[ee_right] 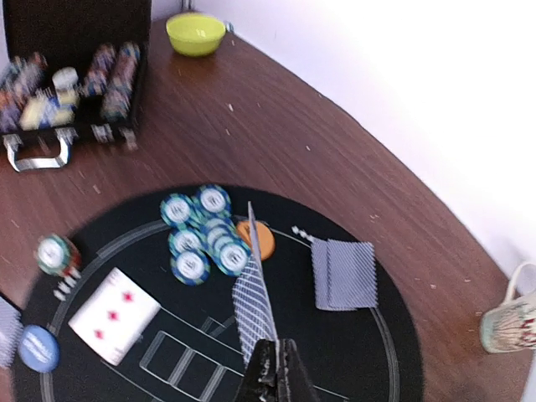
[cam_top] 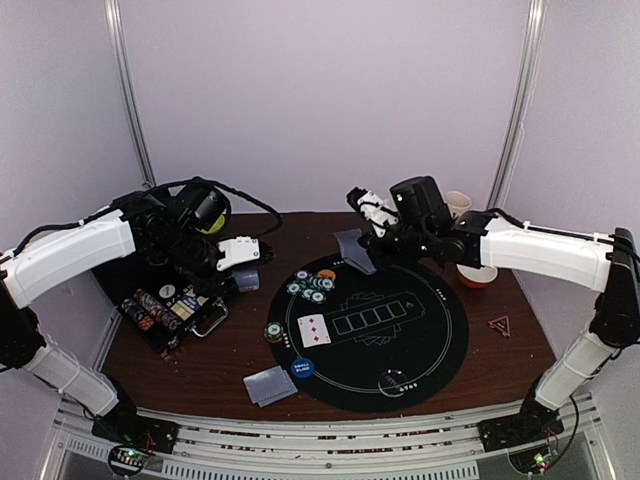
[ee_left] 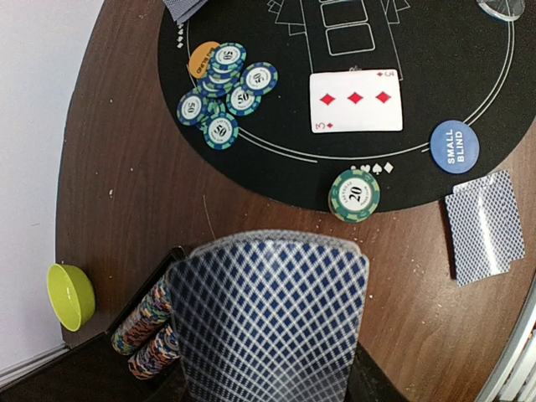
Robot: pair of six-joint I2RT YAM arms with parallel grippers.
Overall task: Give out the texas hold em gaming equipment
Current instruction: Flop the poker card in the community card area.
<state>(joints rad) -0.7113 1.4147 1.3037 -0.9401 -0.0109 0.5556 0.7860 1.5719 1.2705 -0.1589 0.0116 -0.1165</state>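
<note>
Chip case (cam_top: 170, 310): open on the surface (cam_top: 230, 350), well off the mat (cam_top: 430, 340) at its 9 o'clock.
Left tool (cam_top: 246, 272): you have it clamped on the card deck (ee_left: 268, 322), backs showing, off the mat at 10 o'clock.
Chip pile (cam_top: 312, 285): on the mat at 10 o'clock, orange button (ee_right: 260, 239) touching it.
Face-up card (cam_top: 314, 329): three of diamonds, inside the rim at 9 o'clock.
Right tool (ee_right: 272, 364): you have it pinching a single card (ee_right: 251, 306), held on edge above the 12 o'clock rim.

The left arm (cam_top: 70, 255) and right arm (cam_top: 545, 250) wear white shells over black joints. Black cables loop along both. The right gripper (ee_right: 274, 362) has black fingers.
</note>
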